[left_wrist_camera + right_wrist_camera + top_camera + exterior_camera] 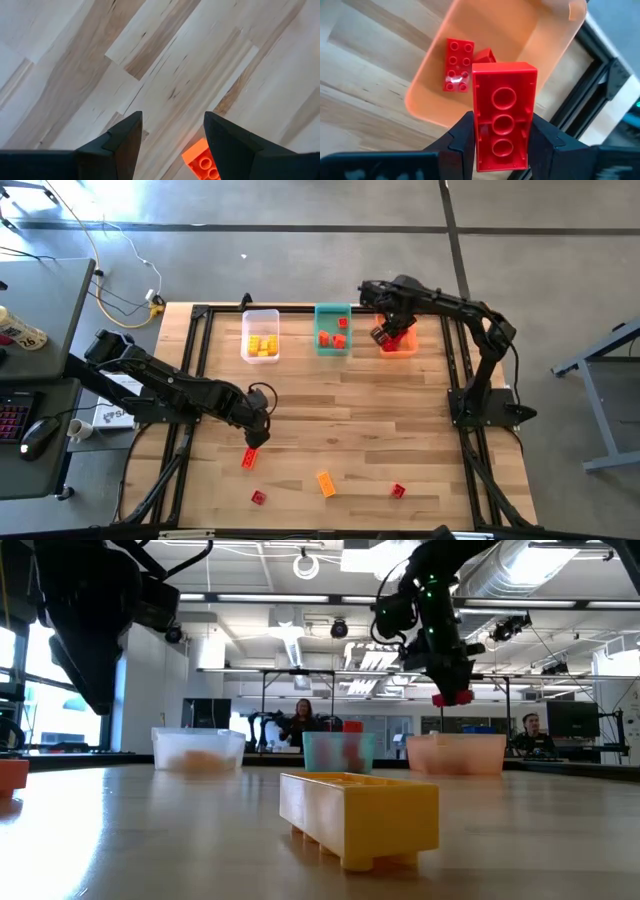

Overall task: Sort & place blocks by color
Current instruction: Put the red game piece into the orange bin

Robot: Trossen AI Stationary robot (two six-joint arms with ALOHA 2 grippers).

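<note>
Orange bin [520,30] holds two red blocks [458,65].

Glossy red plastic brick [503,116] between matt dark fingers [462,142]; beyond them a translucent orange plastic bin [427,107] on the smooth, pale wood-grain table [360,75].
</note>
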